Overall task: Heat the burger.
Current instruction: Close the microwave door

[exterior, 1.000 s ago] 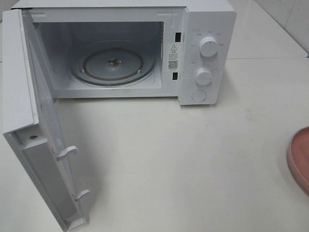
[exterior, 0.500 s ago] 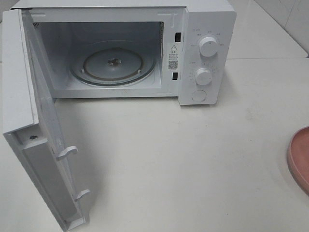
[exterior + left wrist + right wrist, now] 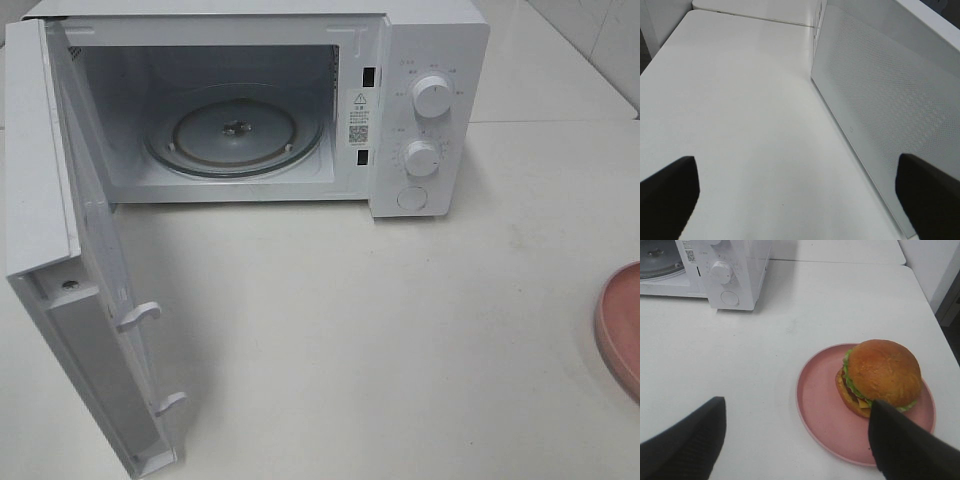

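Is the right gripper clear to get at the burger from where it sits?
Probably yes. The right gripper is open above the table, and the burger sits uncovered on the pink plate just ahead, with nothing between them.

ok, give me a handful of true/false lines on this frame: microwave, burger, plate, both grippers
1. The microwave door stands open. True.
2. The burger sits on the glass turntable. False: the turntable is bare; the burger is on the pink plate, out on the table.
3. The right gripper is closed on the burger. False: its jaws are open, and the burger is not between them.
4. The left gripper is open and holds nothing. True.
5. The burger lies toppled on its side. False: it stands upright, top bun up.
6. The plate shows only at the right edge of the exterior view. True.
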You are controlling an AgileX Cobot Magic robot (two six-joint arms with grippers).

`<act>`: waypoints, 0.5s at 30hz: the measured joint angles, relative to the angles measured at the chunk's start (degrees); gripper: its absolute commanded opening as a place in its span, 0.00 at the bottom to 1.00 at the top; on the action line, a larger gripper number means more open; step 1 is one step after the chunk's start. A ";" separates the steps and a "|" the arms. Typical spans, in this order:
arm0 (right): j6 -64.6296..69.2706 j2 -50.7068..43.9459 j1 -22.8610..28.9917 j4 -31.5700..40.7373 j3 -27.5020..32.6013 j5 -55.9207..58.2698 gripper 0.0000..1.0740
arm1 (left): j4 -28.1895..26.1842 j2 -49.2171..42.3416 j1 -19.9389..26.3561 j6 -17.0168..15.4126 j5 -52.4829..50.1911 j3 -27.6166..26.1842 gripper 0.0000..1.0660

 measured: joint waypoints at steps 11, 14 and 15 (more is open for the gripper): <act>-1.03 0.00 -0.11 1.32 0.17 -0.69 0.71 | 0.00 0.00 0.00 0.00 0.00 0.00 0.94; -0.97 0.00 -0.11 1.32 0.17 -0.69 0.71 | 0.00 0.00 0.00 0.00 0.00 0.00 0.94; -0.97 0.00 -0.11 1.32 0.17 -0.69 0.71 | 0.00 0.00 0.00 0.00 0.00 0.00 0.94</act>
